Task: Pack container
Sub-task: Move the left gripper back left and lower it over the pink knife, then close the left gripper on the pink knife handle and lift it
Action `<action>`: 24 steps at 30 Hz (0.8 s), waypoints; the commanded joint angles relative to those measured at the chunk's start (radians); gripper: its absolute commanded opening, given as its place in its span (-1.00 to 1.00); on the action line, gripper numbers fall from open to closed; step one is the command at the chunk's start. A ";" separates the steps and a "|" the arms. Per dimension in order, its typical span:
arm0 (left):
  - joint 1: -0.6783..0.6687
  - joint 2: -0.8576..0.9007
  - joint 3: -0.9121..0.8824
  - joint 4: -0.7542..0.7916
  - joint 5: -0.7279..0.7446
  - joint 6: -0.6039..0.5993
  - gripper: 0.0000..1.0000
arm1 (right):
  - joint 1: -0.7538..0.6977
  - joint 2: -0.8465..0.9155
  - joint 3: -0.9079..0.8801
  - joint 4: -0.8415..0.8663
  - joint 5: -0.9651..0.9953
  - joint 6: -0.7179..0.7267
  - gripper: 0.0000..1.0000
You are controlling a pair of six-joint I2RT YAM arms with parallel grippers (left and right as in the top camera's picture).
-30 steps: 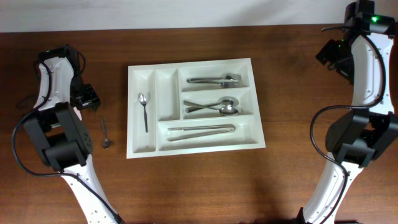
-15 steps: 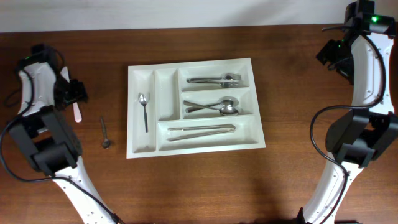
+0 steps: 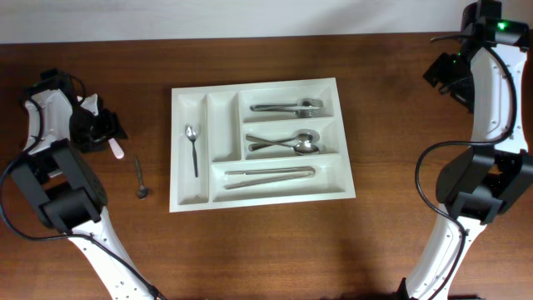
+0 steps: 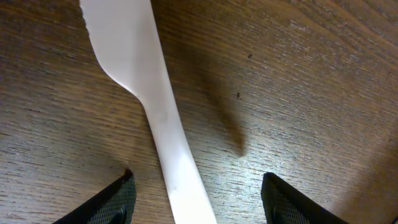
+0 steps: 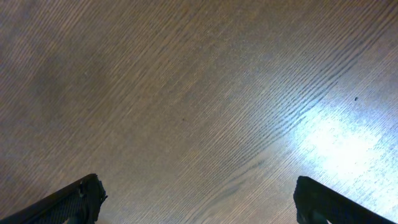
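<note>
Left wrist view: left gripper (image 4: pixel 199 199) jaws apart, fingers (image 4: pixel 115 202) straddling white plastic utensil (image 4: pixel 158 106) flat on table (image 4: pixel 311 93). Handle runs between them, crosswise to closing line, slightly left of centre.

Overhead: small metal spoon (image 3: pixel 140 178) near, tray (image 3: pixel 176 150) beyond toward centre, left arm nearer. Right gripper (image 5: pixel 199 199) jaws apart, far side.

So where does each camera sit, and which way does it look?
Overhead: above the table, straight down on the tray; both arms show.
Left wrist: on the left arm, down at a white utensil between its open jaws.
Right wrist: on the right arm, down at the table; open jaws show.
Shared: overhead shows that utensil too.
</note>
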 commanded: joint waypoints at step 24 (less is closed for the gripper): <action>0.000 0.092 -0.085 -0.102 -0.187 -0.170 0.18 | 0.005 -0.025 -0.003 0.000 0.003 0.000 0.98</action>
